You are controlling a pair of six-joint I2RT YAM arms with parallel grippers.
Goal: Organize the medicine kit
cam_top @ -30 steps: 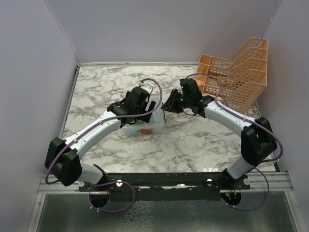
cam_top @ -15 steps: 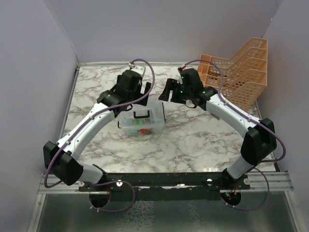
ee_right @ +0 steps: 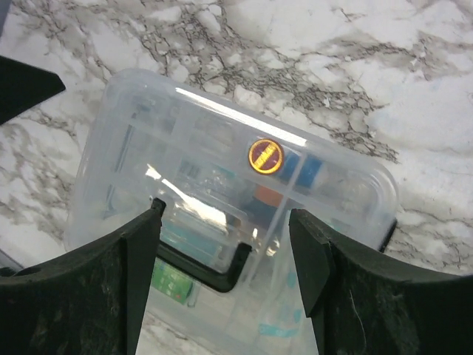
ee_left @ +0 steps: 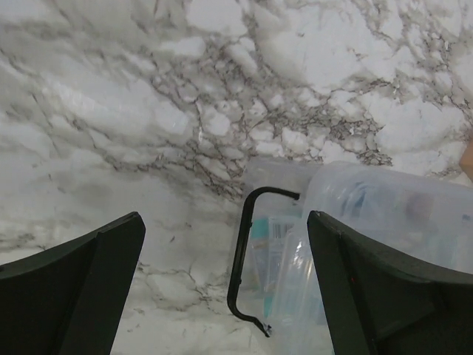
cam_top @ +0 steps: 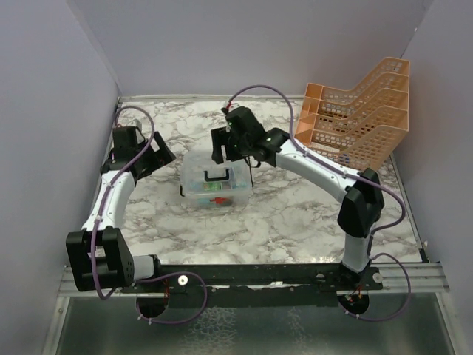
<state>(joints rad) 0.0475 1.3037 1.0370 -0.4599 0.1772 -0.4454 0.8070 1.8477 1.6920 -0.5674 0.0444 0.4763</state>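
The one label that shows is a round orange-gold sticker [ee_right: 265,157] on the clear lid of the medicine kit [cam_top: 196,182]; its dark lettering is too blurred to read. A small red mark [cam_top: 219,200] sits on the kit's near wall, and its shape is not clear either. There is one kit, one black U-shaped handle [ee_right: 213,277] lying on the lid, one orange mesh tiered rack [cam_top: 362,111] and two arms. The kit rests on the marble table [cam_top: 295,214], a little left of centre, with the lid on. Through the plastic, blue, teal and green packets show, crowded together and too indistinct to count. The rack stands well apart, at about 2 o'clock from the kit, against the back right corner. The right gripper [cam_top: 222,150] hangs over the kit's far edge at 12 o'clock. In the right wrist view its fingers [ee_right: 140,281] are spread wide above the lid, and they grasp nothing. The left gripper [cam_top: 161,154] is off at 9 o'clock from the kit, apart from it and pointing toward it, its jaws released and spread with marble and part of the kit in view between them.
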